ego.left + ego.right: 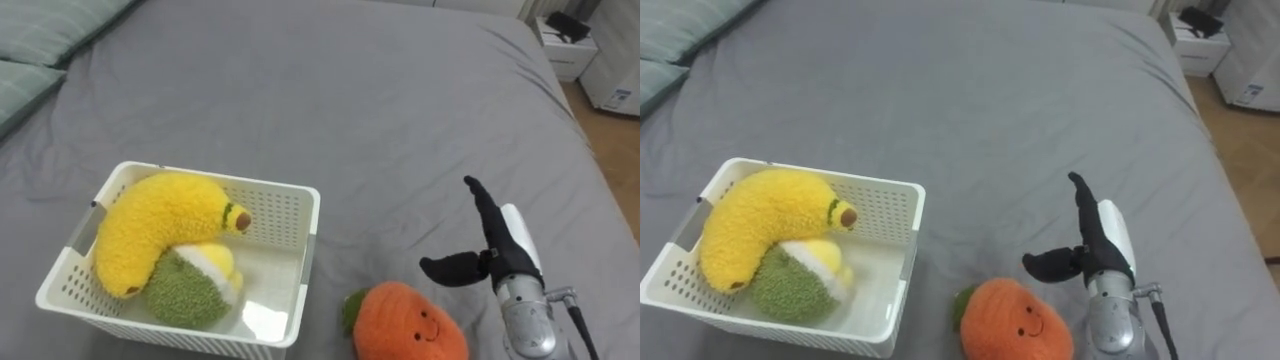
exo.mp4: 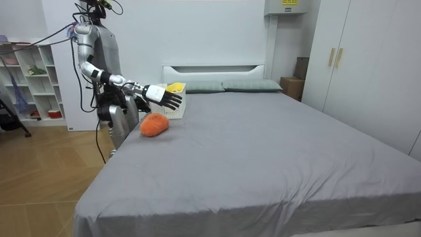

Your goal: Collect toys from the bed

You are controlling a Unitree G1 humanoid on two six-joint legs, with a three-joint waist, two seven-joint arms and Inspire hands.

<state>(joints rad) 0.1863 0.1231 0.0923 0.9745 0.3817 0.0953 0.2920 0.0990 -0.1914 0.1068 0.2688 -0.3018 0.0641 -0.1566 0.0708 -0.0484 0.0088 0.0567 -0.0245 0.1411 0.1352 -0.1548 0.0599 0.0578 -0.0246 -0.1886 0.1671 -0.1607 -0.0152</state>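
**Position.** The robot stands beside the bed [image 1: 380,90], on the room view's left, with its right arm extended over the grey sheet.

**Right robot hand [image 1: 498,255].** The fingers are straight and point away from the robot, and the thumb is spread to the left. The robot hand is fully open and holds nothing. It hangs above the sheet, just to the right of the orange plush toy [image 1: 410,325] and not touching it.

**Task items.**
- The orange plush toy, which has a stitched face and a green leaf, lies on the sheet near the bed's edge, between the white basket [image 1: 270,186] and the right robot hand.
- The yellow banana plush [image 1: 160,225] lies inside the basket, against its left and rear walls.
- The green-and-yellow plush [image 1: 190,285] lies in the basket, partly under the banana plush.

**Basket.** It rests on the sheet to the left of the orange plush toy. The right part of its floor is bare.

**Surroundings.** Grey-green pillows [image 1: 40,40] lie at the head of the bed. A white nightstand [image 1: 565,45] stands beyond the far corner.
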